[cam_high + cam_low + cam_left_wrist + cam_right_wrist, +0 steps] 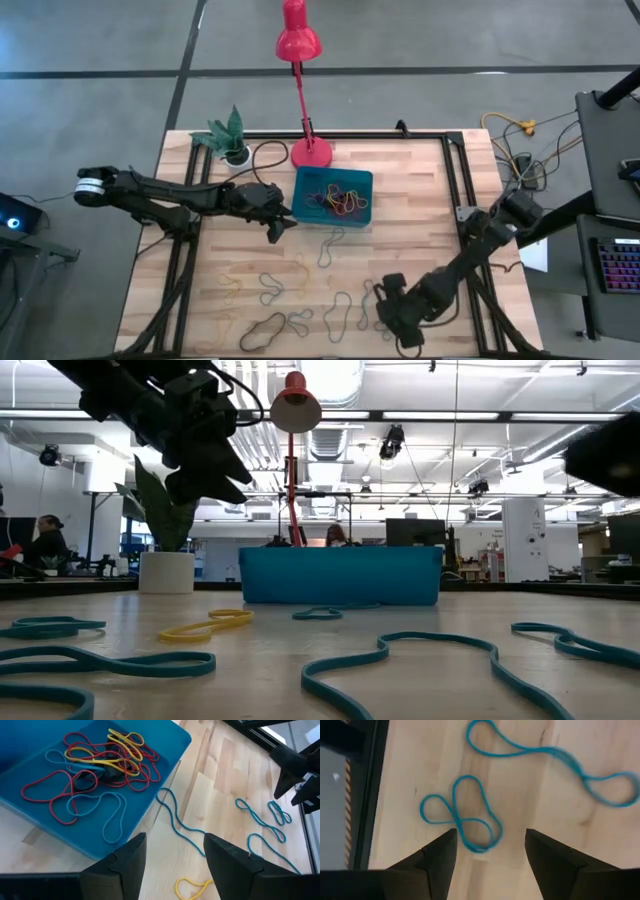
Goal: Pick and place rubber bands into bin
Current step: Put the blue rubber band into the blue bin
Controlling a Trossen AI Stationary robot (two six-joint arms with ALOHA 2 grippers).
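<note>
1. No readable writing showed anywhere.
2. The left gripper [283, 228] hovered just beside the bin's [364, 180] near-left corner, fingers [127, 865] spread and empty.
3. The bin held tangled rubber bands [107, 762]; more lay loose on the table [420, 190].
4. The right gripper [398, 322] hung near the front edge, fingers [437, 860] apart over a blue band [462, 815], not touching it.

One bin [300, 180], one lamp [298, 42], one plant [228, 132].
</note>
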